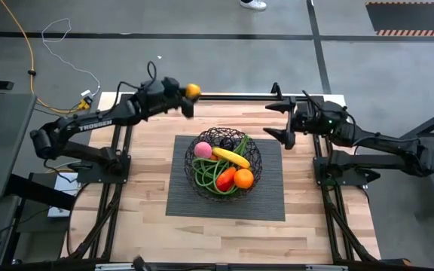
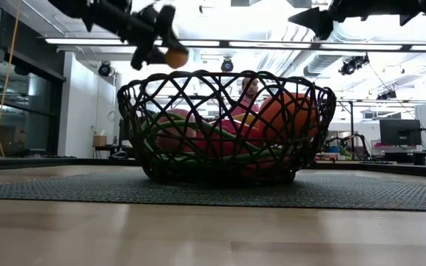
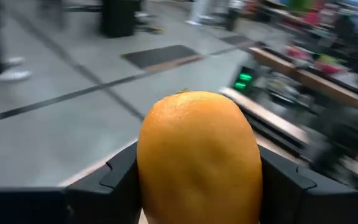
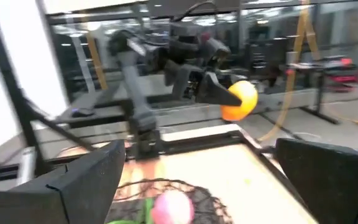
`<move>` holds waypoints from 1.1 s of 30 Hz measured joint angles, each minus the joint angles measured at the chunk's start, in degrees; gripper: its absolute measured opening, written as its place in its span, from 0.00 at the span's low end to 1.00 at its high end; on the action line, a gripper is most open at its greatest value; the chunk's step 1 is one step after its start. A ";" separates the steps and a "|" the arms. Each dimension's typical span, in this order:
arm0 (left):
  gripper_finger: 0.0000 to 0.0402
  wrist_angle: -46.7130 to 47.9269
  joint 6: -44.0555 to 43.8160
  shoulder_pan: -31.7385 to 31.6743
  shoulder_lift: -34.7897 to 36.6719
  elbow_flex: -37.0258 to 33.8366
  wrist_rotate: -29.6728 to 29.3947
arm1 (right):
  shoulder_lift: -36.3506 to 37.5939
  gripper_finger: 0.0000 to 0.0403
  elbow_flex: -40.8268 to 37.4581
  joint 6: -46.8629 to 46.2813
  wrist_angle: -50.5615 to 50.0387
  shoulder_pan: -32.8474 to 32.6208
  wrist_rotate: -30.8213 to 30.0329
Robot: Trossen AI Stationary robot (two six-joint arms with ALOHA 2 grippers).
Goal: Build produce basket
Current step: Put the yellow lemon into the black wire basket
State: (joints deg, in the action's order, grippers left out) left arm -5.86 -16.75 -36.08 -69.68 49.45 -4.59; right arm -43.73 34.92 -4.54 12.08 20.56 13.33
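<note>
**A:** Where is your left gripper [image 1: 189, 93], and what's in it?

**B:** High view, upper centre-left of the frame, over the far edge of the table [image 1: 142, 218]. Its fingers are closed on an orange [image 1: 193, 91]. In the left wrist view that orange [image 3: 197, 155] fills the lower middle, with a dark finger pressed against each side. Low view puts the same gripper [image 2: 165, 53] in the upper left, the orange [image 2: 176, 58] held in the air, just above the level of the basket's rim and over its left part.

**A:** And the basket?

**B:** You'll find the basket [image 1: 227, 162] at the centre of the high view, sitting on a dark ribbed mat [image 1: 270, 203]. Inside: a pink peach [image 1: 203, 149] at left, a yellow banana [image 1: 230, 156] across the middle, green beans [image 1: 206, 178] curling along the lower left, a red pepper [image 1: 226, 181] and a second orange [image 1: 244, 178] at lower right. Something dark sits near the top of the bowl; I cannot tell what it is.

**A:** Right arm?

**B:** Your right gripper [image 1: 276, 120] waits in the upper right of centre, beside the mat's far right corner, jaws spread wide and holding nothing. Its wrist view looks across at the left arm's orange [image 4: 240, 99], with the peach [image 4: 173, 206] and basket rim [image 4: 219, 202] at the bottom edge.
</note>
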 joint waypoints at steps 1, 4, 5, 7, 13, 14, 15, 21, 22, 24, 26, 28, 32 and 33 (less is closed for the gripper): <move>0.53 -0.06 0.62 2.11 0.47 0.00 0.20 | 0.04 0.99 0.00 -0.29 -0.11 -0.03 1.31; 0.53 -0.16 1.59 9.30 1.54 0.00 0.76 | -0.02 0.99 0.00 -0.92 -1.32 0.06 5.28; 0.53 -0.55 1.96 11.91 1.72 0.00 0.72 | -0.02 0.99 0.00 -0.95 -1.69 0.06 6.32; 0.53 -0.94 2.34 17.16 1.85 0.00 -0.15 | -0.02 0.99 0.00 -0.98 -2.59 0.05 7.15; 0.53 -1.34 3.47 29.50 1.85 0.00 -4.08 | -0.02 0.99 0.00 -0.98 -4.00 0.06 7.25; 0.53 -1.09 3.46 31.03 1.85 0.00 -4.61 | -0.02 0.99 0.00 -0.98 -3.96 0.06 7.25; 0.53 -0.83 3.46 32.42 1.85 0.00 -5.32 | -0.02 0.99 0.00 -0.98 -3.96 0.06 7.25; 0.53 0.04 5.86 35.37 1.85 0.00 -9.87 | -0.02 0.99 0.00 -0.98 -4.14 0.06 7.24; 0.54 0.13 7.01 35.31 1.85 0.00 -9.21 | -0.02 0.99 0.00 -0.98 -4.16 0.06 7.16; 0.54 1.41 9.10 35.34 1.82 0.19 -7.68 | -0.02 0.99 0.00 -0.98 -4.18 0.06 6.92; 0.54 6.05 9.90 35.38 0.75 2.06 -5.48 | -0.02 0.99 0.00 -0.98 -4.18 0.06 6.81; 0.54 12.30 10.37 35.28 -1.43 4.87 -4.32 | -0.02 0.99 0.00 -0.98 -4.19 0.06 6.81; 0.54 20.93 14.73 35.40 -6.70 10.51 -4.37 | -0.02 0.99 0.00 -0.98 -4.38 0.08 6.78; 0.54 22.68 15.30 35.45 -8.05 11.13 -3.85 | -0.02 0.99 0.00 -0.98 -4.37 0.08 6.66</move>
State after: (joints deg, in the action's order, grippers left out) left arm 16.82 -1.45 -0.63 -77.74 60.59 -8.44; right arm -43.75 34.92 -5.52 7.72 20.64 19.99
